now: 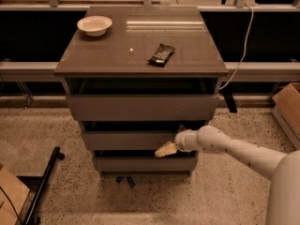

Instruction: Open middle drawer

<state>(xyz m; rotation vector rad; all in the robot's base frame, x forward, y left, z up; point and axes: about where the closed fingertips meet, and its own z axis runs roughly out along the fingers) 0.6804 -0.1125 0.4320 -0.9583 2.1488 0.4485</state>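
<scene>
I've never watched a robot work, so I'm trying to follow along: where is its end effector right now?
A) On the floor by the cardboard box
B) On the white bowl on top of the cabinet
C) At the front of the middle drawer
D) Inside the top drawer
C: the end effector is at the lower right of the middle drawer front, with the arm reaching in from the right.

Dim, warm-lit room with a speckled floor (70, 191)

The stone floor runs all around a grey-brown cabinet (103, 55), and a strip of light glares off the far part of its top. Behind it there's a dark wall (33, 36) with a pale rail (28, 70) running left to right, and a white cable (243, 48) hanging on the right. Cardboard box (287, 108) far right, black pole (44, 182) lying near left. Gripper (166, 150) sits at the cabinet's lower front.
</scene>
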